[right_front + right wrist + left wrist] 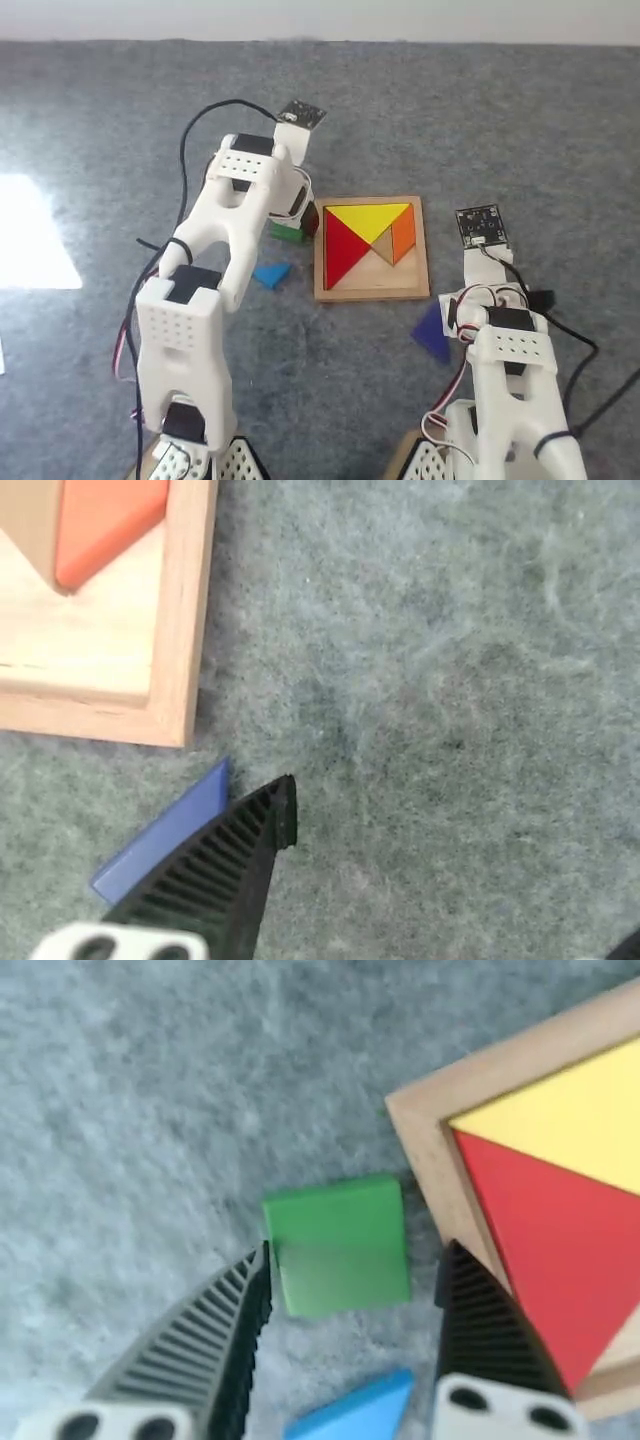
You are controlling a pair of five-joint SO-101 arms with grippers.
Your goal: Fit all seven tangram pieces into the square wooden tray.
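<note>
The left gripper (pixel 358 1260) hangs spread wide astride the green square (pixel 338 1245), at nine o'clock off the wooden tray (pixel 428 1155), apparently lined up to pinch it for fitting.

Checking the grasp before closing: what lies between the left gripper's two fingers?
The green square, lying flat on the carpet, seen in the left wrist view.

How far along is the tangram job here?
Done: yellow triangle, red triangle, orange piece and seemingly a tan triangle lie in the square wooden tray. In hand: the open left gripper straddles the green square. Remaining: that square, the light blue triangle and the dark blue piece.
</note>
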